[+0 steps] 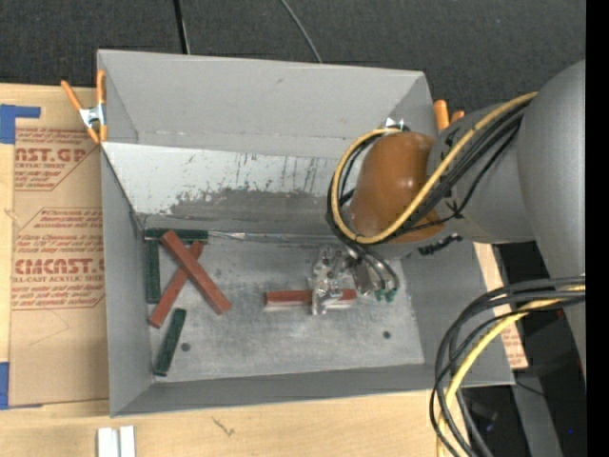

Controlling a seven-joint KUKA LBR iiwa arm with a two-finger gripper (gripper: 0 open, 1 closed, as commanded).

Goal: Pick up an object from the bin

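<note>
Mid-floor in the bin (276,112), your gripper (328,293) sits over a red-brown stick (285,299); its grip you cannot tell

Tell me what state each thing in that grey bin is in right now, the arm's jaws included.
Lone red stick: lying flat mid-bin, its right end under the jaws.
Two red sticks: lying crossed over each other at the left.
Three dark green sticks: lying loose around the crossed pair, untouched.
Jaws: low in the bin, at the lone stick's right end.
Bin: upright, open-topped.
</note>
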